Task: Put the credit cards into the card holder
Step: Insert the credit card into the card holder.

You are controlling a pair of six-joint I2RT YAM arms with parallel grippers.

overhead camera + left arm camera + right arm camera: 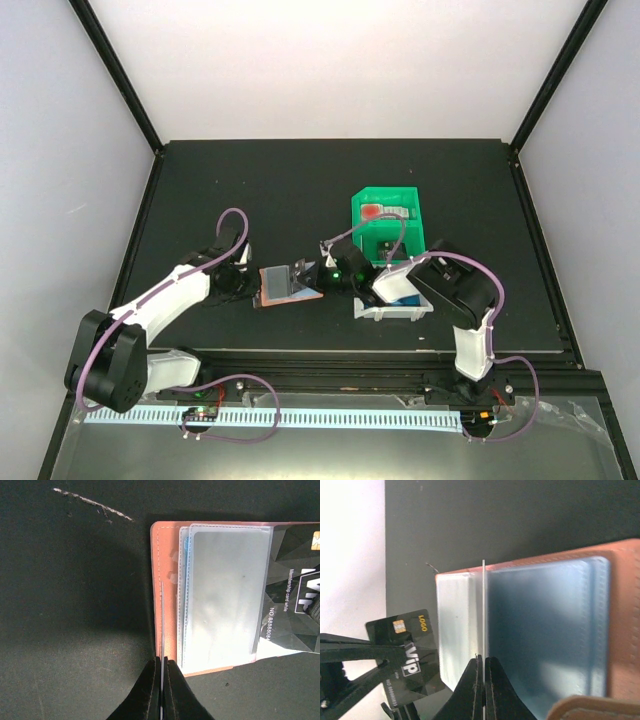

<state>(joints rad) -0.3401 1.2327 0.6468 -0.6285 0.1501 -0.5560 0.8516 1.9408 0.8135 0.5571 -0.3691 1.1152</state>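
Okay, from above: the card holder point(288, 284) lies open on the bench point(250, 190), about midway across and nearer the near edge than the far one. The left end effector point(243, 278) is just beside its left side and the right end effector point(328, 272) is at its right. A green bin point(360, 205) sits further back on the right, and a white bin point(368, 312) by the near edge shows blue cards point(402, 296) inside. Over to the left wrist: tips pressed together, with a thin pale line rising from between them over the salmon cover; whether that is something pinched, I cannot tell. Clear sleeves point(225, 595) spread across the holder, a blue card point(185, 547) peeks from one, and a black card point(295, 570) meets their far side. Right wrist now: tips likewise closed, with the same edge-on pale line, here between a whitish sleeve and a blue-tinted one. The black card sits off left, met by a dark clamp point(355, 647) I can't identify. Handling, as I read it: the cards look light, stiff and slick, best pinched by a short edge so the leading edge stays free. The sleeves look floppy and the holder soft and light, likely to skate unless its cover is pinned.
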